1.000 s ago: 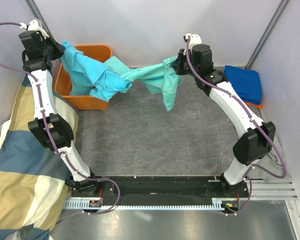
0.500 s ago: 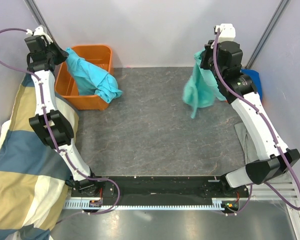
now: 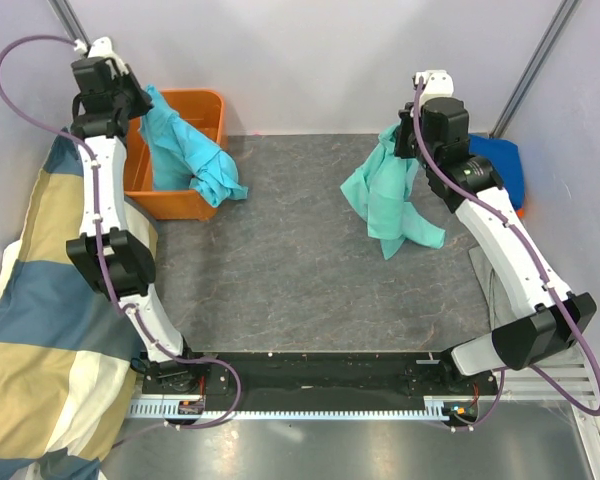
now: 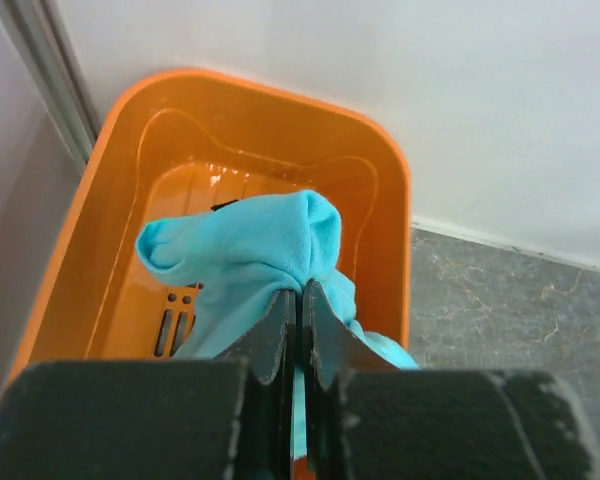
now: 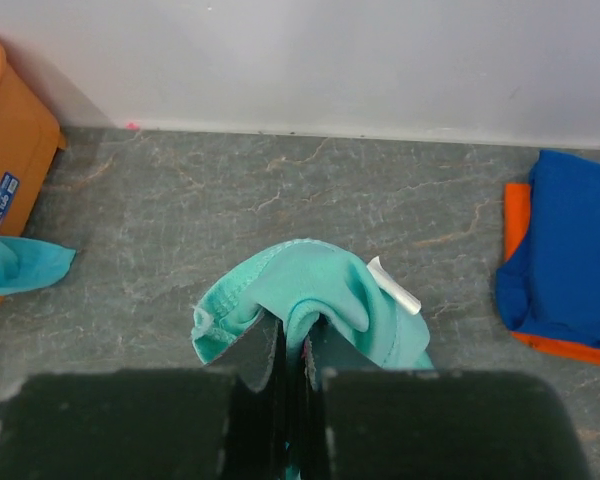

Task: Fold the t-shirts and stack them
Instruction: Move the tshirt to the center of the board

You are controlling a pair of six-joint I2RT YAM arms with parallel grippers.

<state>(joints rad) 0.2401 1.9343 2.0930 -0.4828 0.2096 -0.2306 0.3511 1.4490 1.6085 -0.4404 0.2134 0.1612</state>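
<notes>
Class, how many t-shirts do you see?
4: turquoise t-shirt in left gripper, mint t-shirt in right gripper, blue t-shirt atop orange t-shirt far right. Bin may hide more.

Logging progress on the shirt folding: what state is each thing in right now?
left gripper: shut on turquoise t-shirt
turquoise t-shirt: lifted, unfolded, trailing over orange bin
right gripper: shut on mint t-shirt
mint t-shirt: hanging, unfolded
royal blue t-shirt: folded, on orange t-shirt

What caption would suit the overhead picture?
Left hand holds a turquoise t-shirt over the orange bin; right hand holds a mint t-shirt.
</notes>
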